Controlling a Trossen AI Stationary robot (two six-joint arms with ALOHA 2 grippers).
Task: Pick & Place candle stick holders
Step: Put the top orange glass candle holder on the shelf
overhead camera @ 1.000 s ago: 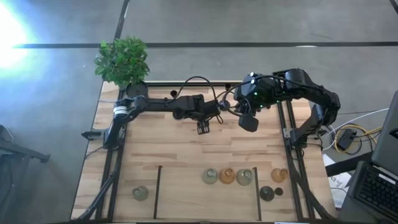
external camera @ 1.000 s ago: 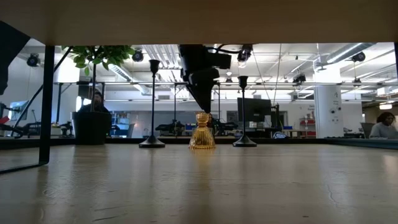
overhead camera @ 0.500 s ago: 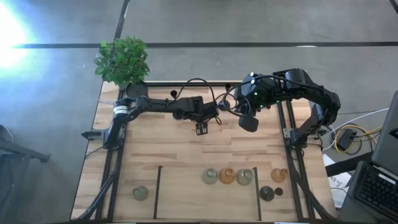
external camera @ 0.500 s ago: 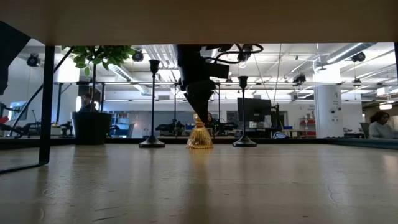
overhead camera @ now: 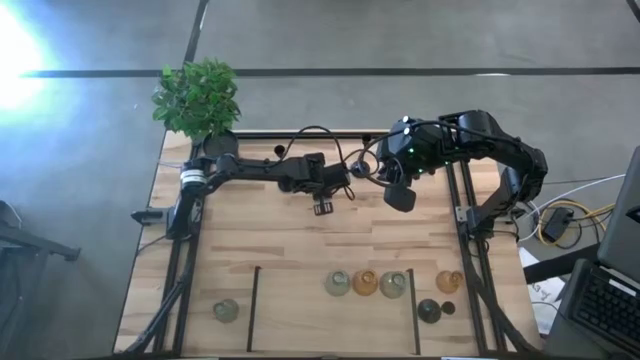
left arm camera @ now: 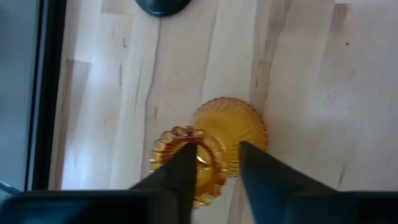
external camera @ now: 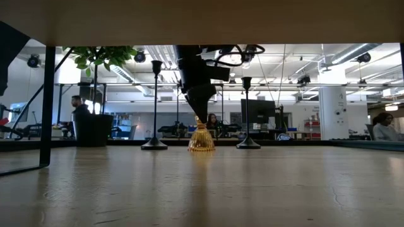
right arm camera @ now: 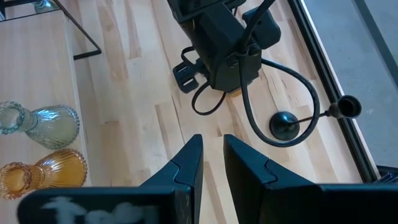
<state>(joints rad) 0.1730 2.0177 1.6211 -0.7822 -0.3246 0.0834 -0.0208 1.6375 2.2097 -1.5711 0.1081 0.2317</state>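
An amber glass candle holder (left arm camera: 214, 146) stands upright on the pale wood counter (overhead camera: 270, 250), toward twelve o'clock of its middle. The left hand (left arm camera: 214, 168) comes down over it with its two fingers (left arm camera: 180, 171) astride the frilled rim, one inside the cup and one outside; whether they have pinched the glass yet I cannot tell.

Level across the counter, that holder (external camera: 201, 137) sits under the dark arm, between two black thin-stemmed holders, one (external camera: 155, 104) at nine o'clock of it and one (external camera: 247, 112) at three o'clock.

The right hand (right arm camera: 211, 155) hangs just at three o'clock of the left one, above the counter, fingers nearly together with nothing between them.

Along the six o'clock edge stand more holders: a pale one (overhead camera: 226, 311) alone at the left, a row of pale and amber ones (overhead camera: 365, 283) in the middle, then an amber one (overhead camera: 449, 282) and a dark round one (overhead camera: 429, 311).

A potted plant (overhead camera: 197, 98) stands at the eleven o'clock corner.
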